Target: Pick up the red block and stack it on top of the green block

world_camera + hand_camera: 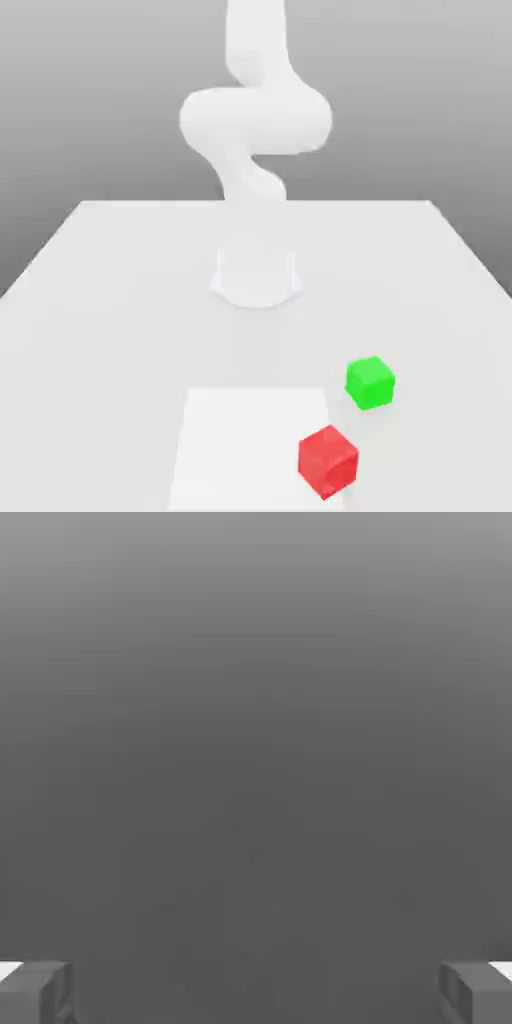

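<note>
Red block: one, small, plain matte cube; nearest item in the exterior view, at the right-hand edge of the pale square, turned so that a corner faces the viewer. Ungrasped.

Green block: one, of similar size; behind the red and towards the exterior view's right, off the pale square and near its edge. Nothing on top. The two blocks stand apart.

Worktop: light, broad, carrying both blocks.

Arm: one, white, with its base at the rear of the worktop, beyond the blocks.

Fingers: one pair, seen in the hand view; set wide, with nothing between them.

Progress: by all appearances at the outset. Done: no part of the stacking. Outstanding, in order: reaching the red block, gripping it, lifting it, carrying it over the green block, setting it squarely on top and letting go.
</note>
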